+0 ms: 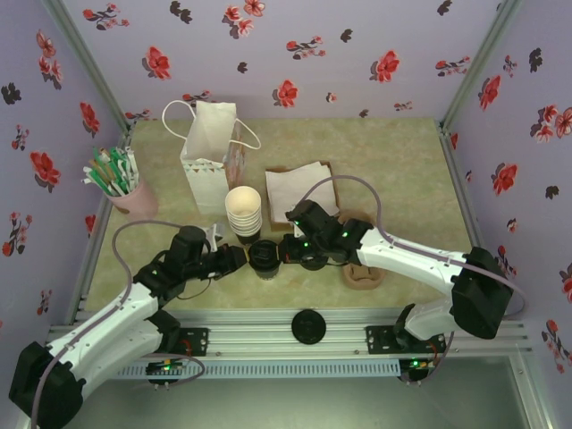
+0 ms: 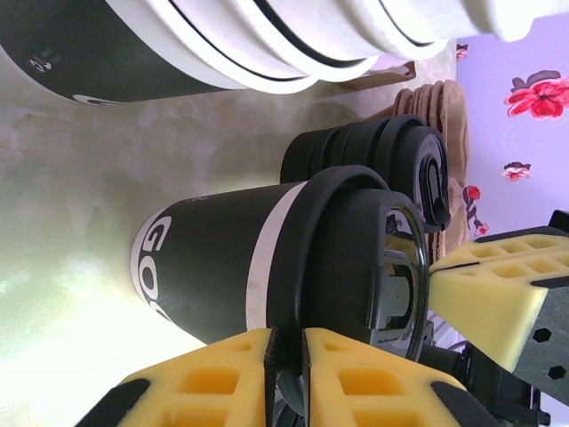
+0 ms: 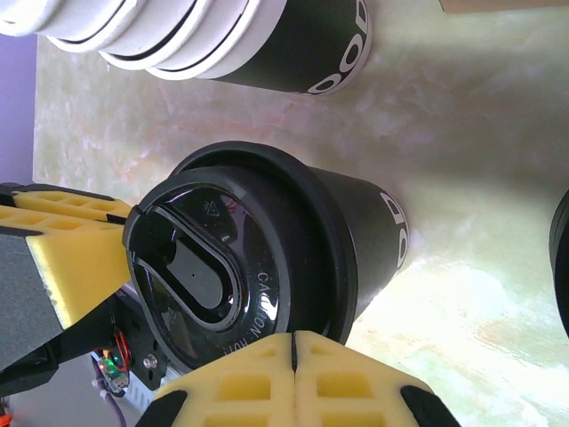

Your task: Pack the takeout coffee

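Apparently left gripper (image 2: pixel 286 345) pinches takeout coffee (image 2: pixel 222 267) rim | cup stack (image 2: pixel 267 44), spare lids (image 2: pixel 373 147) beside

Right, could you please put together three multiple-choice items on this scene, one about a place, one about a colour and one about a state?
1. Where is the black-walled paper cup with the round black plastic lid?
A) on the floor
B) on the table between the left hand and right hand
C) lifted in the air

2. What colour are the hands' foam pads?
A) yellow
B) blue
C) red

3. How does the cup stand?
A) tipped over
B) upright, lidless
C) upright, lid on

Answers: 1 B, the top view shows it standing between both hands; 2 A, both wrist views show yellow pads; 3 C, the lid covers its top.
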You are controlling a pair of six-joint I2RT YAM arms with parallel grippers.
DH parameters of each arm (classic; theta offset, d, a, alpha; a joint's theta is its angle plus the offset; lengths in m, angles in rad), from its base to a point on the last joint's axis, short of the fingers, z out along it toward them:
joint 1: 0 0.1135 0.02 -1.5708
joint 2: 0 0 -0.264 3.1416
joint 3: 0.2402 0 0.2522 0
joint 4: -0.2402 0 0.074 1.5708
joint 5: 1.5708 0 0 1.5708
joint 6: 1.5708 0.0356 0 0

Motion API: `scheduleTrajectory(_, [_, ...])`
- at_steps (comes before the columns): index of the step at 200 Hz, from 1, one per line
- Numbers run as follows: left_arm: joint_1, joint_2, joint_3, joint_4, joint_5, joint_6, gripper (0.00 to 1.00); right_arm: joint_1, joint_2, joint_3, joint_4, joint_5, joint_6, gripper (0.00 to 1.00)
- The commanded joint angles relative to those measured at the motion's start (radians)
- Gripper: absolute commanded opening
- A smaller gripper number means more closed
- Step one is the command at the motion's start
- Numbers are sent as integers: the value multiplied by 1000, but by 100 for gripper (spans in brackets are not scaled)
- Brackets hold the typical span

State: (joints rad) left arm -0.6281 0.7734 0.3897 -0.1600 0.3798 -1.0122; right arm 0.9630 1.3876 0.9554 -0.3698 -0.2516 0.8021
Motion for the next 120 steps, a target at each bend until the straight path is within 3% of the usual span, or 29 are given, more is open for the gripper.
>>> scheduleTrajectory(1, [7,12,-20,37,29,-8,16,17,10,-23,20,-1,26,0])
scheduleTrajectory(120, [-18,46,-71,91,36,-40,13,34,34,-30,3,16,35,0])
